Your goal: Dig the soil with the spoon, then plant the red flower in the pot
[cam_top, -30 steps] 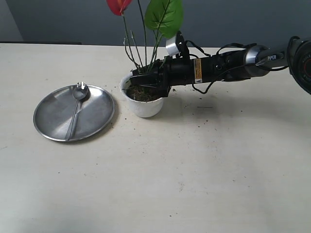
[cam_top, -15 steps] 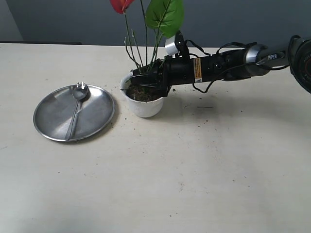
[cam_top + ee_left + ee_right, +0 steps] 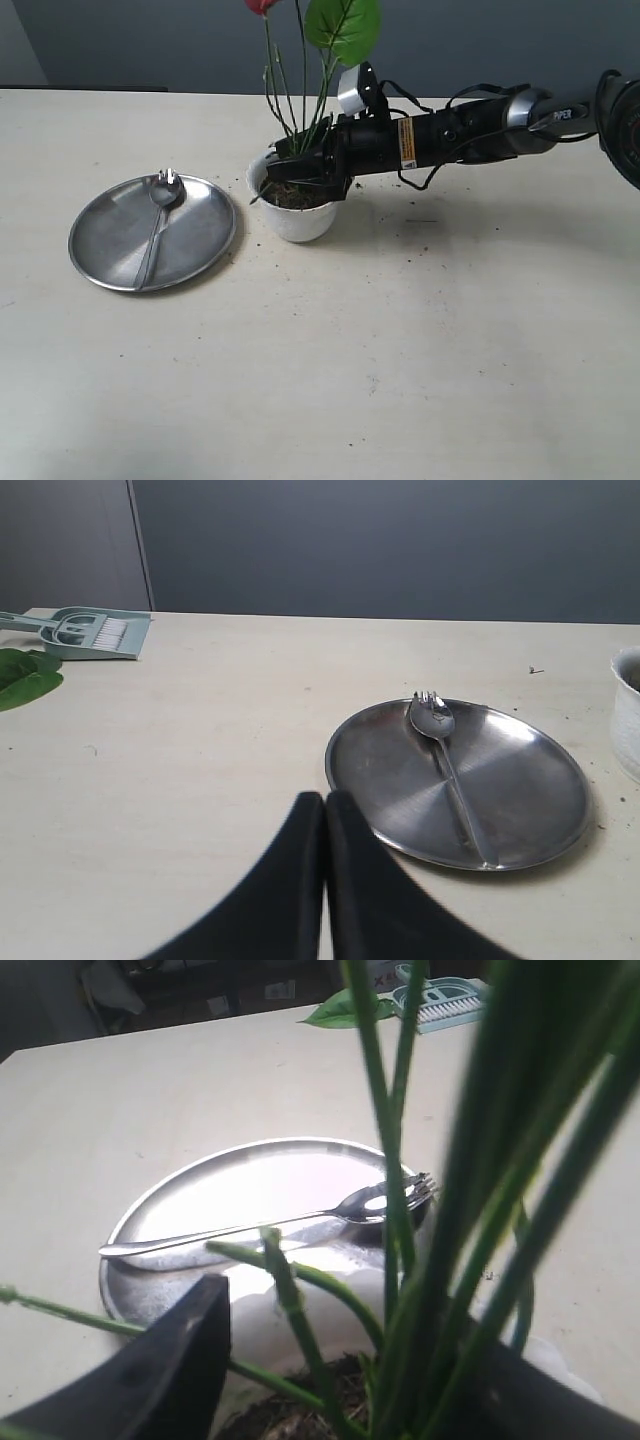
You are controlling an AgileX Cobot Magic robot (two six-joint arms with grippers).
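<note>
The red flower [image 3: 262,5] stands with its green stems [image 3: 300,110] in the soil [image 3: 290,195] of the white pot [image 3: 295,222]. My right gripper [image 3: 300,168] reaches over the pot's rim, open. Its jaws stand wide either side of the stems [image 3: 400,1210], and one finger [image 3: 185,1360] is well clear of them. The spoon [image 3: 158,225] lies on the steel plate [image 3: 110,245] left of the pot. My left gripper [image 3: 325,800] is shut and empty, well away from the plate [image 3: 380,780] and spoon [image 3: 450,770]. It does not show in the exterior view.
A green dustpan with a brush [image 3: 95,633] and a loose green leaf [image 3: 25,675] lie far off on the table. Crumbs of soil are scattered on the table around the pot [image 3: 630,720].
My right gripper's jaws have widened around the stems. The flower has swung upright and a little to the right. The spoon and plate have stayed put.
</note>
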